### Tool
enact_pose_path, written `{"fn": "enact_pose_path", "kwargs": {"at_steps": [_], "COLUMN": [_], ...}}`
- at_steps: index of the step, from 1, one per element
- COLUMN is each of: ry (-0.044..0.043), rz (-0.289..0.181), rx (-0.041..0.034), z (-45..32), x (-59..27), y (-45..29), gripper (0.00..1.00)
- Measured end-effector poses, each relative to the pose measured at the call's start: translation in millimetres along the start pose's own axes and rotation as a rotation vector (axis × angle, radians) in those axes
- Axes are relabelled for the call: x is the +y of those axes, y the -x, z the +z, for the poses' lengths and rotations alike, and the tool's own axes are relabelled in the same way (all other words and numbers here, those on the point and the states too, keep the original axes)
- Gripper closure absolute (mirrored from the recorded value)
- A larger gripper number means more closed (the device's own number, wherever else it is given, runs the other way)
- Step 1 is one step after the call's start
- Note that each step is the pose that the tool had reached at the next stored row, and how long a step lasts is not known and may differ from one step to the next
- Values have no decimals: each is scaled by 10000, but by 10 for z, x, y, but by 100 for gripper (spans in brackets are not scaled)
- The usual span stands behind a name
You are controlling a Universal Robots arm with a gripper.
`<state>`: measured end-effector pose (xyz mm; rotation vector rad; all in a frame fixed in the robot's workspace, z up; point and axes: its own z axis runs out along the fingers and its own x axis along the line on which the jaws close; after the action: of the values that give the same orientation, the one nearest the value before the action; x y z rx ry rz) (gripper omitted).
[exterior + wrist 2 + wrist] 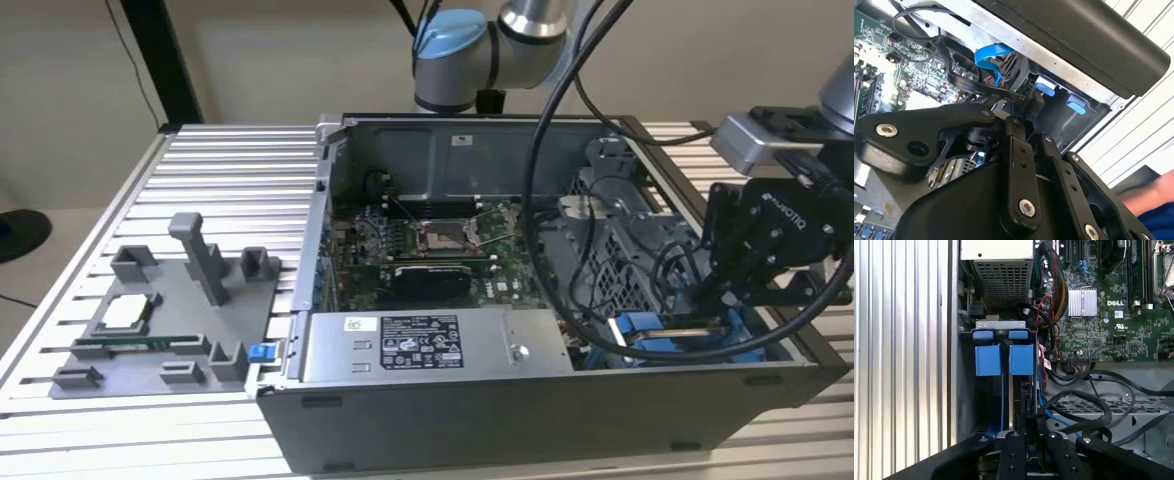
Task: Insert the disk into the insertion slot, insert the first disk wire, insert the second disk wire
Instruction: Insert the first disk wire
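Observation:
The disk (pixel 663 338), in its blue carrier frame, sits inside the insertion slot (pixel 787 347) at the corner of the open computer case on the exterior view's right. In the first wrist view the disk (pixel 1013 395) is seen edge-on behind two blue tabs (pixel 1004 359). My gripper (pixel 714 300) hangs straight over it, reaching down into the case. Its fingers (pixel 1013 450) stand close together on a black wire connector (pixel 1027 400) at the disk's edge. In the second wrist view a flat black wire (pixel 979 90) ends in that connector (pixel 1031 100) at my gripper (pixel 1016 120). A blue wire (pixel 991 57) loops nearby.
A silver power supply box (pixel 441 345) and the motherboard (pixel 427 240) lie beside the slot. Thick black cables (pixel 547 200) hang across the case. A grey fixture tray (pixel 160 320) with posts stands on the slatted table at the exterior view's left. A blue sleeve (pixel 1154 212) shows outside the case.

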<state>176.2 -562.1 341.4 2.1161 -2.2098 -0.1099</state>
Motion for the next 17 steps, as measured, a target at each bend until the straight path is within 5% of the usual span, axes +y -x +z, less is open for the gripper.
{"fn": "enact_pose_path", "kwargs": {"at_steps": [8, 13, 17], "ry": [-5, -12, -12], "rz": [75, 86, 85], "rx": [54, 156, 152], "z": [37, 80, 111], "x": [-3, -7, -10], "y": [23, 33, 36], "gripper": [100, 100, 100]}}
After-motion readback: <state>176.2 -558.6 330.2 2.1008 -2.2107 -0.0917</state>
